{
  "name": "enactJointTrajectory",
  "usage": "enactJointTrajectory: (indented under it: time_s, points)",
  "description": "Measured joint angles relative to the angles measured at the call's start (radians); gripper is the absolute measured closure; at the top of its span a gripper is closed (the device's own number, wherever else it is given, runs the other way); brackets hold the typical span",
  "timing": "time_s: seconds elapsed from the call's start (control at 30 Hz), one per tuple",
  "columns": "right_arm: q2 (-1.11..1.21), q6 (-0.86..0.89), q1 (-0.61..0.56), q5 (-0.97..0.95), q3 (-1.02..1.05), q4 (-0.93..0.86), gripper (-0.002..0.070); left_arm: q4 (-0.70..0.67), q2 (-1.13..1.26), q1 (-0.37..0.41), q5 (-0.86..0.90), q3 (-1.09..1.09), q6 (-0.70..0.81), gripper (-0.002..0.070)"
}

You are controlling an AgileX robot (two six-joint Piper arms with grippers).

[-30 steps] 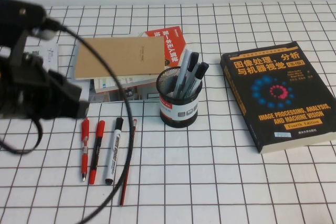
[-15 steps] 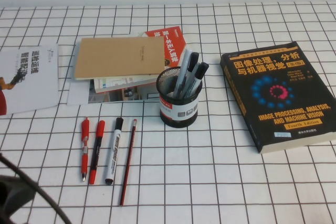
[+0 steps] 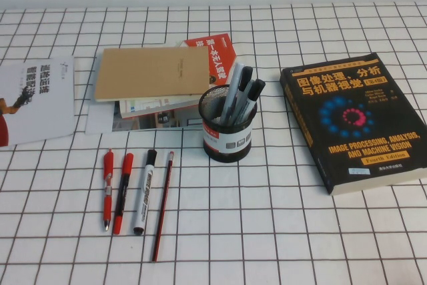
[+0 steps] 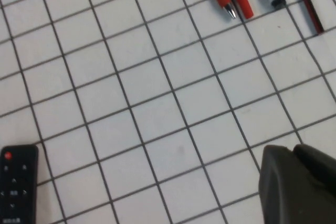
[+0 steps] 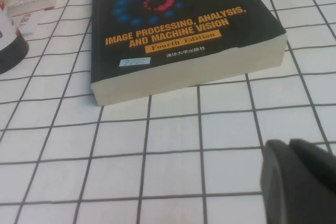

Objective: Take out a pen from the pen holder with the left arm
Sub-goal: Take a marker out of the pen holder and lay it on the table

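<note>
Left gripper (image 4: 297,182), closed and empty, over the bare gridded tabletop (image 4: 157,108) at the near side; right gripper (image 5: 299,182), state indiscernible, near the book (image 5: 173,35). Farther back, pens (image 3: 241,95) lean in the mesh pen holder (image 3: 227,137) — likely light, stiff, slick — grasp a protruding capped end.

A white counter (image 3: 280,231) bears a grid of thin dark lines. The black mesh pen holder (image 3: 227,139) has a white band with a red patch; its grey pens (image 3: 233,91) have black caps. The thick black book (image 3: 353,121) shows blue and red dots and orange lettering. The flat tan notebook (image 3: 152,71) is plain. The left gripper (image 4: 296,184) and right gripper (image 5: 299,182) are black.
</note>
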Motion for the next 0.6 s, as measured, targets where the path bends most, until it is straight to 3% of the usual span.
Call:
enactJointTrajectory:
  time_s: [0.3, 0.6]
  points:
    - [0.000, 0.000, 0.000, 0.000, 0.000, 0.000, 0.0692, 0.127, -0.288, 0.013, -0.269, 0.210, 0.002, 0.0676]
    - [0.000, 0.000, 0.000, 0.000, 0.000, 0.000, 0.0692, 0.110, -0.471, 0.180, -0.764, 0.503, 0.034, 0.0676]
